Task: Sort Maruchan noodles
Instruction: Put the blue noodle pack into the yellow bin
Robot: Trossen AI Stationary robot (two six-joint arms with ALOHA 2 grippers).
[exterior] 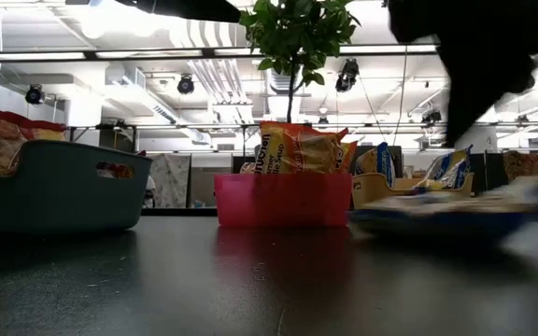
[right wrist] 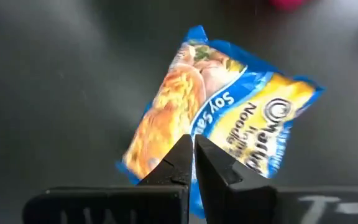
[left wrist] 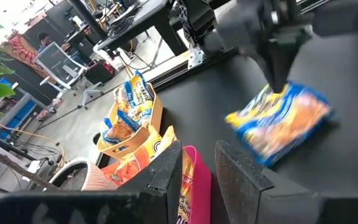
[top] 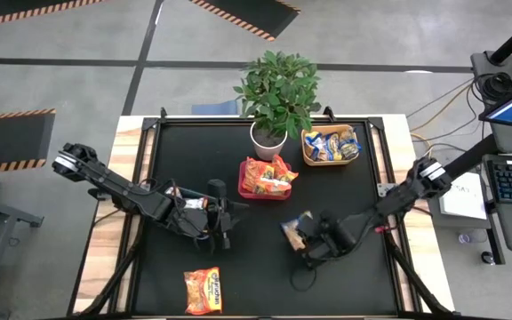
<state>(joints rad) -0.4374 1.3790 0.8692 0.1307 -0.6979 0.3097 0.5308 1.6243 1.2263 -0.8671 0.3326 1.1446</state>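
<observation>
Low over table, right gripper (right wrist: pixel 193 144), pinching blue packet (right wrist: pixel 229 106)

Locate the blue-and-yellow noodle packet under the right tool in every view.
High view: blue-and-yellow packet, right of centre on the mat.
Low view: blurred, low at right.
Left wrist view: upper right.
Right wrist view: centre, at the shut right tool.
Shared landmark: red bin.

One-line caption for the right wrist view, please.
Right gripper shut on the edge of a blue-and-yellow Maruchan soy sauce noodle packet over the black table.
</observation>
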